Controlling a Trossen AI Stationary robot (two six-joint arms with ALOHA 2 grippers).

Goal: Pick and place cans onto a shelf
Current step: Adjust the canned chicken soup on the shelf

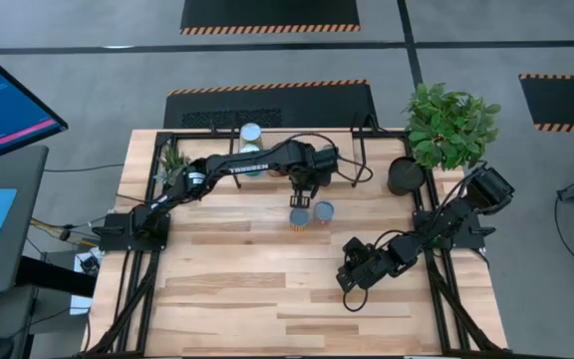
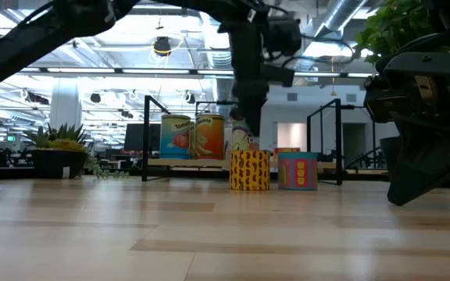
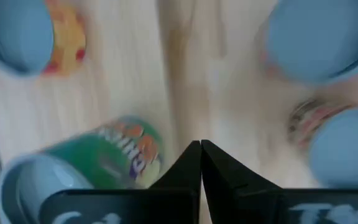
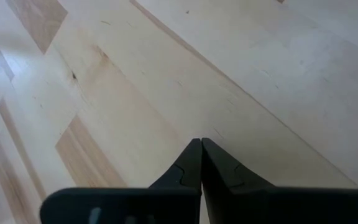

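My left gripper (image 1: pixel 301 193) (image 3: pixel 201 145) is shut and points down over the table among several cans, touching none. Under it in the high view stand a yellow-and-black can (image 2: pixel 249 170) (image 1: pixel 299 214) and a teal-and-pink can (image 2: pixel 298 170) (image 1: pixel 323 210), both on their bases on the tabletop. In the left wrist view a green-labelled can (image 3: pixel 101 163) shows beside the fingers. Several cans (image 2: pixel 176 136) (image 2: pixel 209 136) stand upright on the shelf (image 2: pixel 186 161) at the far side. My right gripper (image 1: pixel 352 276) (image 4: pixel 201 143) waits shut over bare planks at the right.
A dark round pot (image 1: pixel 405 177) and a leafy plant (image 1: pixel 451 125) stand at the far right corner. A small plant in a dark dish (image 2: pixel 57 152) sits at the far left. Black metal frames (image 2: pixel 326 136) rise behind the cans.
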